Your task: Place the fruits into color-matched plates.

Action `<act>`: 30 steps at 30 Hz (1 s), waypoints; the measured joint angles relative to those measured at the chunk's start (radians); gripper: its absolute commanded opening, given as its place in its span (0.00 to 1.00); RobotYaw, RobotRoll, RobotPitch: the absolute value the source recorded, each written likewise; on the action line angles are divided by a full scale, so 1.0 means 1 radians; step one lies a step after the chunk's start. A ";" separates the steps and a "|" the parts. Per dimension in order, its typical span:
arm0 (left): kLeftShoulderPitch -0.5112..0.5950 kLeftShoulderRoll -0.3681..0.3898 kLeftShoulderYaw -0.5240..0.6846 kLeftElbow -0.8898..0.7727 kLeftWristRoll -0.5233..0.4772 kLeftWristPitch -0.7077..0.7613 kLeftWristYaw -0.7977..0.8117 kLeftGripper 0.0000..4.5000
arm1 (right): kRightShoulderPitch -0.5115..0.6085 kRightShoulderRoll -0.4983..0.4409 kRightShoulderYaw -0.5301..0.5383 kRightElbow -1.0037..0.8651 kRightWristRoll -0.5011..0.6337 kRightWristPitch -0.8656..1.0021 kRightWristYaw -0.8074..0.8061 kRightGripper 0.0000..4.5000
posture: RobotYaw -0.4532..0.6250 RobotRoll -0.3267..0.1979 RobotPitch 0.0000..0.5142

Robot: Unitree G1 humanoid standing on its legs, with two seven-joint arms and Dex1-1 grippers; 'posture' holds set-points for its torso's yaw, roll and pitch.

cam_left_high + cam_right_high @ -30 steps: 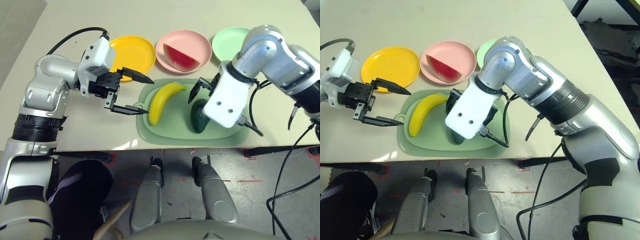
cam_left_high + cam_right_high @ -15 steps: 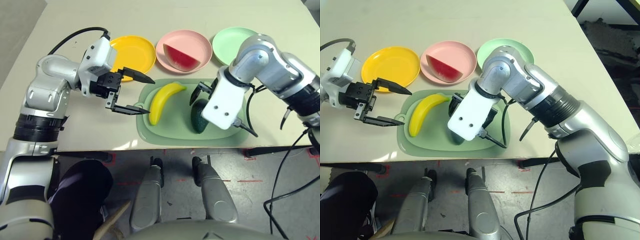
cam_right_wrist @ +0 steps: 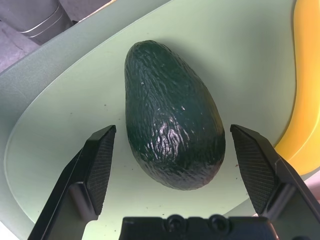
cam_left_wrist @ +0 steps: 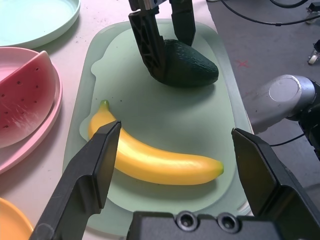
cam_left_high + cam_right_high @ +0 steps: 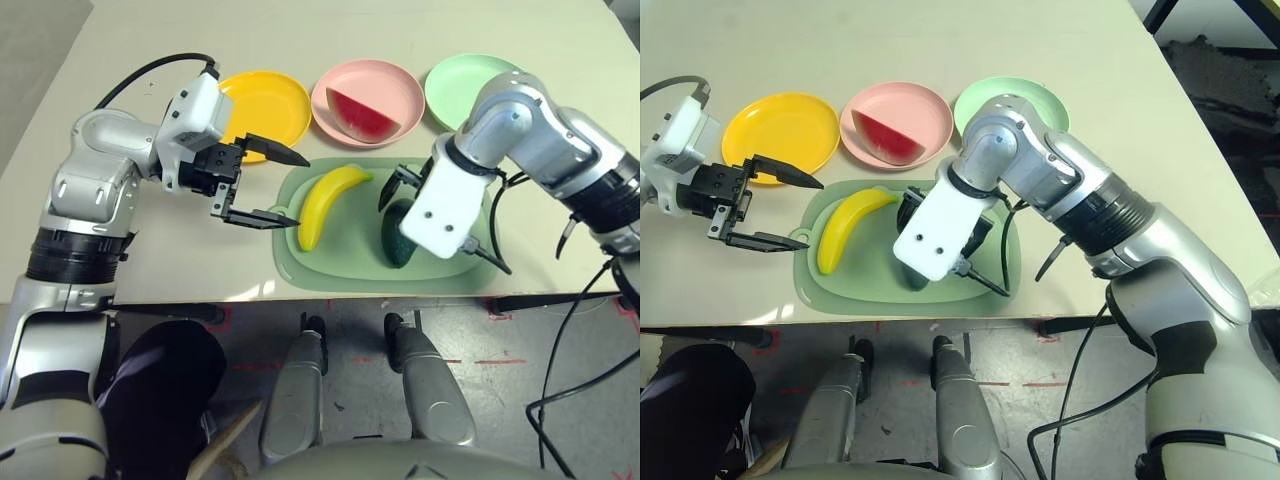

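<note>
1. Dark green avocado [image 3: 172,130], pebbled skin, pear-shaped, lying at centre right of the green cutting mat [image 5: 350,250]; curved yellow banana [image 5: 325,203] at the mat's centre left. Red watermelon wedge [image 5: 365,115] resting in the pink plate [image 5: 395,85], upper centre.
2. Yellow plate [image 5: 270,100] upper left and mint plate [image 5: 455,85] upper right, both bare.
3. Right gripper [image 3: 177,167] spread wide, grasping nothing, fingers either side of the avocado. Since a second ago, right forearm swung slightly leftward, uncovering more of the mint plate.
4. Left gripper [image 5: 272,187] released, unchanged, beside the mat's left edge.
5. Mat close to the table's [image 5: 150,260] near edge; open tabletop at far left.
</note>
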 measured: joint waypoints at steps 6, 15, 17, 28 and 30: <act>0.000 0.000 0.000 0.000 0.001 -0.002 0.003 1.00 | 0.000 0.009 -0.004 0.001 -0.001 -0.001 0.000 0.99 | 0.31 0.62 0.66; 0.000 0.000 0.000 0.000 0.002 -0.003 0.006 1.00 | 0.000 0.009 -0.004 0.001 -0.001 0.000 0.000 0.97 | 0.31 0.62 0.67; 0.000 0.000 0.000 0.001 0.003 -0.003 0.006 1.00 | 0.000 0.009 -0.004 0.001 -0.001 0.000 0.000 0.92 | 0.31 0.62 0.67; -0.028 0.000 0.003 0.047 0.023 -0.029 0.010 1.00 | -0.003 0.029 -0.006 0.046 -0.003 0.000 0.000 0.66 | 0.30 0.62 0.67; -0.027 0.000 0.003 0.049 0.024 -0.030 0.009 1.00 | -0.008 0.030 -0.007 0.058 -0.005 0.000 0.000 0.66 | 0.30 0.62 0.67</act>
